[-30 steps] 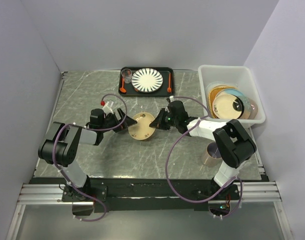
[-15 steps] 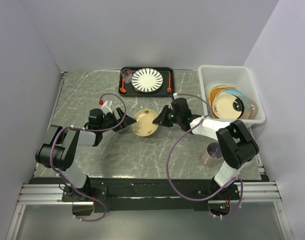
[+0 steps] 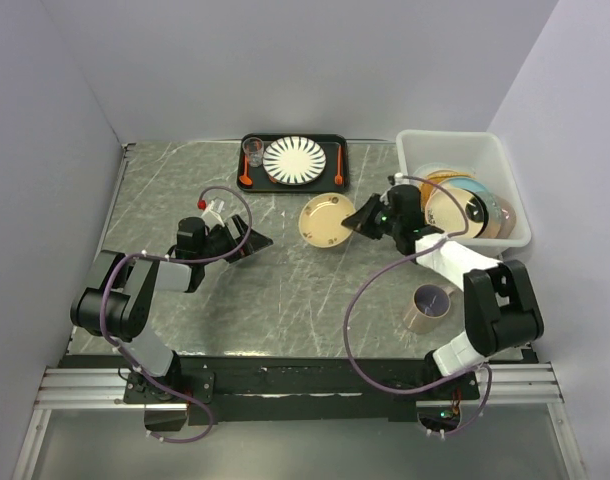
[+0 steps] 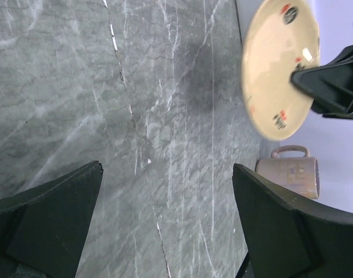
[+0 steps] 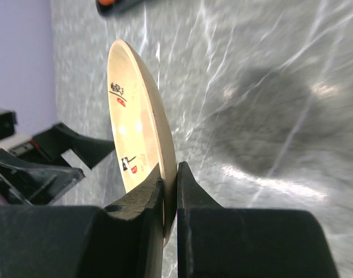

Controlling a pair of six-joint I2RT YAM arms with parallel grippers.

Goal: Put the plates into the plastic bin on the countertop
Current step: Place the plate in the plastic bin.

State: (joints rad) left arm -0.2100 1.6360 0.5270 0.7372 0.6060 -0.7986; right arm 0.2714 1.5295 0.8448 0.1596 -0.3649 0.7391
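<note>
My right gripper (image 3: 363, 218) is shut on the rim of a cream plate (image 3: 324, 220) with small dark and red marks, holding it tilted in the air above the grey-green countertop (image 3: 285, 300), left of the plastic bin (image 3: 451, 152). In the right wrist view the plate (image 5: 133, 127) stands on edge, its rim pinched by the right gripper (image 5: 170, 168). Several plates (image 3: 465, 207) lie stacked in the bin. My left gripper (image 3: 253, 243) is open and low over the countertop, nothing in it; the left wrist view shows this gripper (image 4: 166, 168) well apart from the plate (image 4: 278, 63).
A black tray (image 3: 330, 180) at the back holds a white plate with dark radial stripes (image 3: 294, 158), a glass (image 3: 253, 150) and orange utensils. A tan mug (image 3: 426, 305) lies near the right front edge, also seen from the left wrist as the mug (image 4: 292, 174).
The right gripper has lifted the cream plate and carried it right and back toward the bin. The left gripper has stayed open in about the same place.
</note>
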